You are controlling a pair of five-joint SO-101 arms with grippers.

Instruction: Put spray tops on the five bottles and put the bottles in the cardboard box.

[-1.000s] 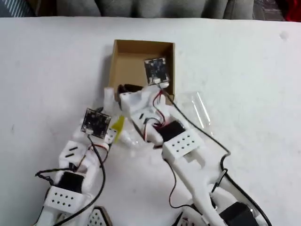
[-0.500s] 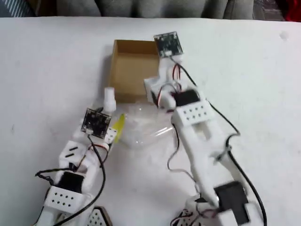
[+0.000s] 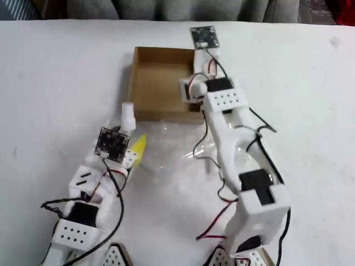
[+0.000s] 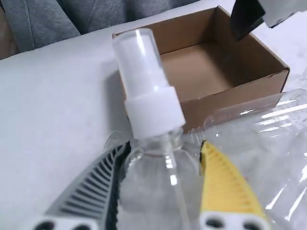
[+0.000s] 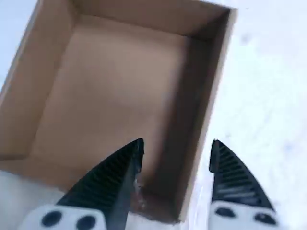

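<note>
Cardboard box (image 3: 158,83) sits mid-table, open side up. Left claw (image 4: 164,148) is clamped on a clear bottle (image 4: 156,187), grey finger on one side and yellow finger on the other. White spray top (image 4: 146,96) is on the neck and points toward the box. That bottle is outside the box, just beside its near-left corner. Right claw (image 5: 176,143) is spread wide with nothing between the fingers, hanging over the box's right side. Something clear lies on the white table (image 3: 66,72) between the arms, near the box's front wall. Can't tell what it is, or whether it's one thing or several.
</note>
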